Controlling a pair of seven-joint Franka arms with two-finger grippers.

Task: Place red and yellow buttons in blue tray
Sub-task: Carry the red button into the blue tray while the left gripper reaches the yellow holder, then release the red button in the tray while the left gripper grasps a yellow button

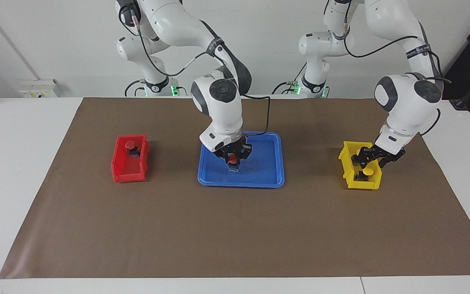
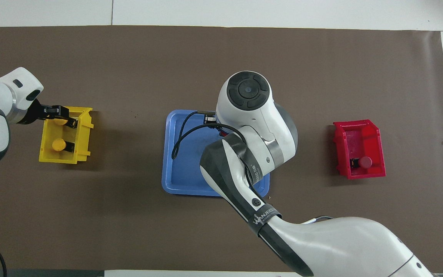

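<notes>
My right gripper [image 1: 233, 162] is shut on a red button [image 1: 232, 160] and holds it low over the middle of the blue tray [image 1: 268, 173]. In the overhead view its own arm hides it and much of the tray [image 2: 175, 173]. A second red button [image 1: 129, 144] lies in the red bin [image 1: 127, 174]. My left gripper [image 1: 366, 164] is low over the yellow bin [image 1: 346, 164], above a yellow button whose cap [image 1: 367, 172] shows just under it. The other yellow button [image 2: 58, 145] lies free in the bin, beside it.
The red bin [image 2: 375, 132] stands toward the right arm's end of the brown mat, the yellow bin [image 2: 85, 134] toward the left arm's end. The two dark capless cylinders in the tray are hidden by the right arm.
</notes>
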